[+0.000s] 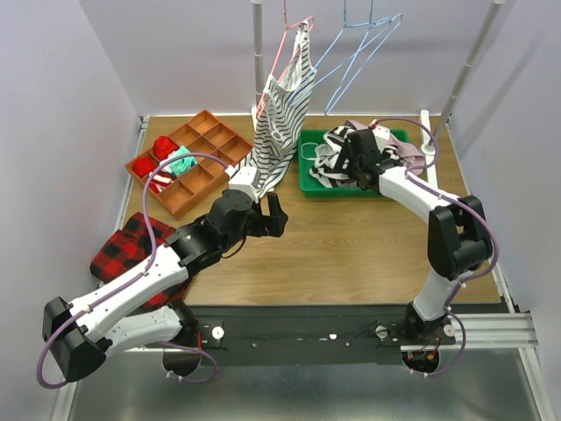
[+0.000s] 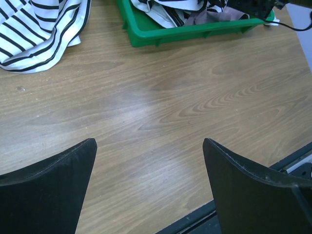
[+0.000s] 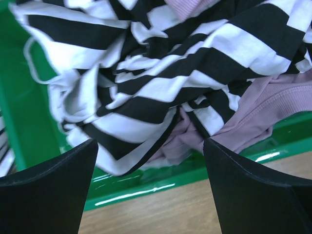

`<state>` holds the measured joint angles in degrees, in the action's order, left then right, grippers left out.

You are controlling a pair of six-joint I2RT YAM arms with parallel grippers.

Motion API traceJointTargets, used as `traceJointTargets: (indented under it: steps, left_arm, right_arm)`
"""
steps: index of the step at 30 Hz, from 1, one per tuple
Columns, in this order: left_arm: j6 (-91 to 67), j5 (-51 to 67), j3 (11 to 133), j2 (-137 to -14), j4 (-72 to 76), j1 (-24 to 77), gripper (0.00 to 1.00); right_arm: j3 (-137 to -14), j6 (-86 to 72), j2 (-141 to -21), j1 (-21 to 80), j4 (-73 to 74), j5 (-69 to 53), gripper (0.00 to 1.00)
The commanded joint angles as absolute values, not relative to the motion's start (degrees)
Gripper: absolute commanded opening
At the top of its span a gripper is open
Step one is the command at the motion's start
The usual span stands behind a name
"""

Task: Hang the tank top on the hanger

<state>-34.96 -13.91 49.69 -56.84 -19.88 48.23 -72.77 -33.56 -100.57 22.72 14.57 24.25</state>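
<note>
The tank top lay crumpled in the green tray near the surface's far edge, partly over a mauve garment. The right end effector hovered just above it, fingers apart and empty. The hanger hung above the far edge. The left end effector, also spread and empty, was over bare wood mid-surface.

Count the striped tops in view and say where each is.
2. The fine-striped top hangs on the pink hanger, hem on the table; the bold-striped tank top lies crumpled in the green bin. Others may be buried there.
</note>
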Motion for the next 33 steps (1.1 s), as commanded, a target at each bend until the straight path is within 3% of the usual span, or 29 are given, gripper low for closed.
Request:
traceJointTargets:
  steps: [1,14,33]
  left_arm:
    - [-33.5,-13.3,51.8,-57.7,-21.3,48.3,0.99]
    - [-32.8,-12.9,51.8,-58.4,-21.4,48.3,0.99]
    - [-38.1,-14.5,49.9,-63.6,-18.5,48.0,0.99]
  right_arm:
    - [-74.9,-33.3,-104.5,20.7,14.1,21.1,0.96]
    - [-67.8,-36.0,-108.4,20.7,12.1,20.3,0.96]
    - [-36.0,-54.1,-81.3,21.8,12.1,12.6,0.96]
